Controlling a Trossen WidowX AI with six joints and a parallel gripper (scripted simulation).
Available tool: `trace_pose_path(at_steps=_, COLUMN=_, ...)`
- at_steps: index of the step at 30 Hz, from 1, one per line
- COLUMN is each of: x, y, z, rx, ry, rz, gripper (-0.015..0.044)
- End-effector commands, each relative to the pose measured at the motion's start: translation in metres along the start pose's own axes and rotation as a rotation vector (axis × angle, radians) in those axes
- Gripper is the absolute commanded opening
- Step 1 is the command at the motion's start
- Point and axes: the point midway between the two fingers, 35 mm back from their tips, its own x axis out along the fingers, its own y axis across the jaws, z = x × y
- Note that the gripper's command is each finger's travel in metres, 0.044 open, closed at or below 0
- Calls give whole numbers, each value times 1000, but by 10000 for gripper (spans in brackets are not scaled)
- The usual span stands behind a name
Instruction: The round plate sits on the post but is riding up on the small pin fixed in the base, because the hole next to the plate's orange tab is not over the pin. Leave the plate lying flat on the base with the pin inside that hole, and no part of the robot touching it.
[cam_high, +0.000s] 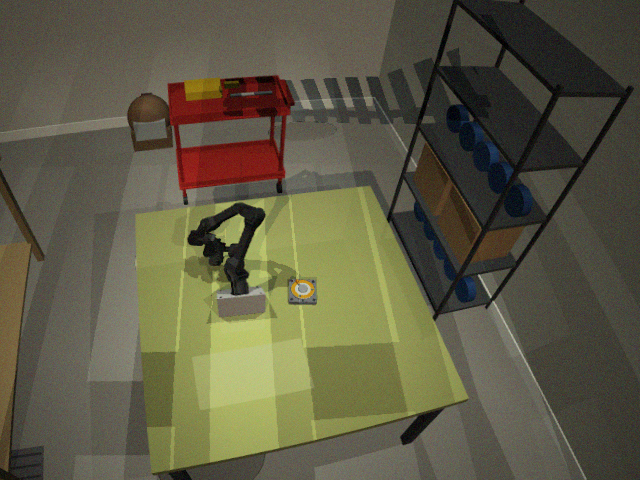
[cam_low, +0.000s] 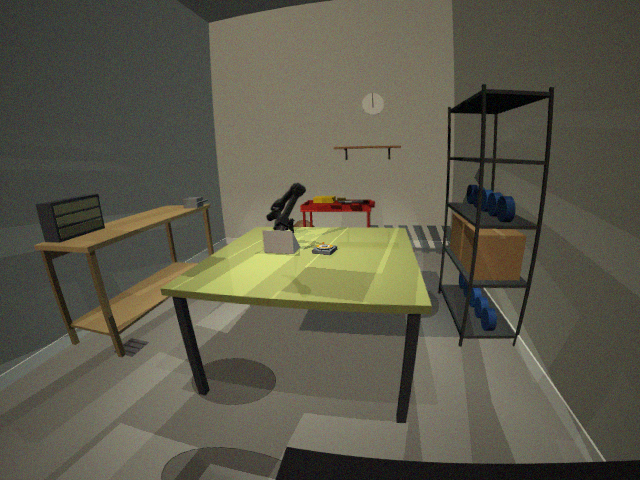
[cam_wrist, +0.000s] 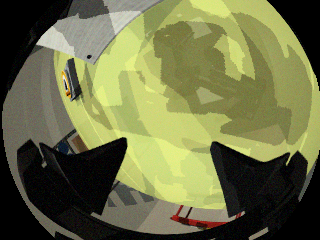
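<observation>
Arm: the black arm (cam_high: 227, 242) is folded over its pale block mount (cam_high: 240, 302), reaching back toward eleven o'clock, well apart from the work.
Gripper: the gripper (cam_wrist: 167, 160) hangs above bare yellow-green table top (cam_high: 361, 289), its two dark fingers standing wide apart with nothing between them.
Plate: the round plate (cam_high: 302, 288) lies at about three o'clock from the mount, just beside it, an orange ring with a pale centre.
Base: the plate sits on a small square grey base (cam_high: 290, 300); the post, pin, tab and hole are too small for me to tell apart.
Handling: I'd judge it a thin, stiff, light disc, smooth and likely slippery on its face, not fragile.
Hold: best taken across the rim or at the tab, then lifted a little and turned about the post, I reckon.
Risk: a flat rim gives little purchase; it could skid or tilt.
Surfaces: matte grey base, glossy table, hard-edged shapes.
</observation>
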Motion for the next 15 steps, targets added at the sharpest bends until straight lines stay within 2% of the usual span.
trace_pose_path(at_steps=1, x=-1, y=0, z=-2, rx=6, ry=4, rz=-5, gripper=374)
trace_pose_path(at_steps=6, x=-16, y=1, z=-29, rx=85, ry=40, rz=-52, gripper=242)
trace_pose_path(at_steps=10, x=-7, y=10, z=-32, rx=179, ry=-2, rz=24, gripper=137)
trace_pose_path(at_steps=15, x=12, y=35, z=-39, rx=427, ry=-92, rz=203, gripper=6)
